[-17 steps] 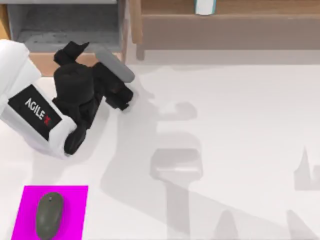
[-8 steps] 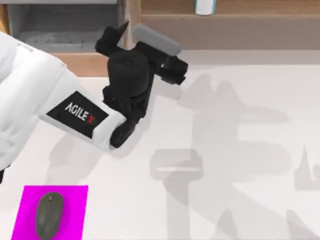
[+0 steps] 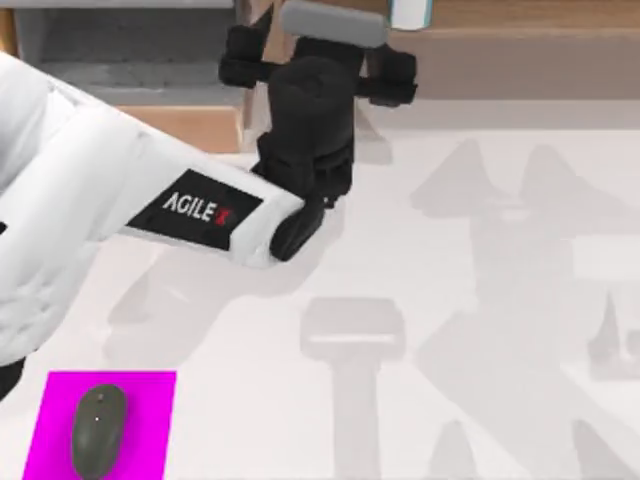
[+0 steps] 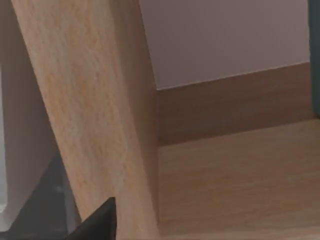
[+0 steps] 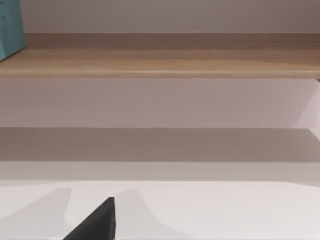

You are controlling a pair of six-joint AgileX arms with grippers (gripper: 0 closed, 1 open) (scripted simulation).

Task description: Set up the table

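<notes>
Magenta mat (image 3: 150,400) lies at the near left corner of the top view with a dark grey mouse (image 3: 97,430) on it, both exactly where they were a second ago. Beyond them the table (image 3: 480,300) spreads white and bare across the middle and right, reaching back to the foot of the shelf unit (image 3: 480,60). None of its edges show, so its long axis is only a judgement: probably left to right, along the shelf front. The change is in the left arm (image 3: 120,190), which has swung from the far left, by the grey compartment, rightward and farther back. The left gripper (image 3: 318,70) now sits at the shelf's wooden upright (image 4: 100,110), which its wrist view meets close up; whether it is spread or closed I cannot tell. A teal-and-white item (image 3: 410,12) stands on the shelf just right of it. I judge this a reach for something to bring down, with the setting-up barely begun. The right gripper (image 5: 95,225) hangs parked over the table facing the shelf, its state likewise unreadable.
</notes>
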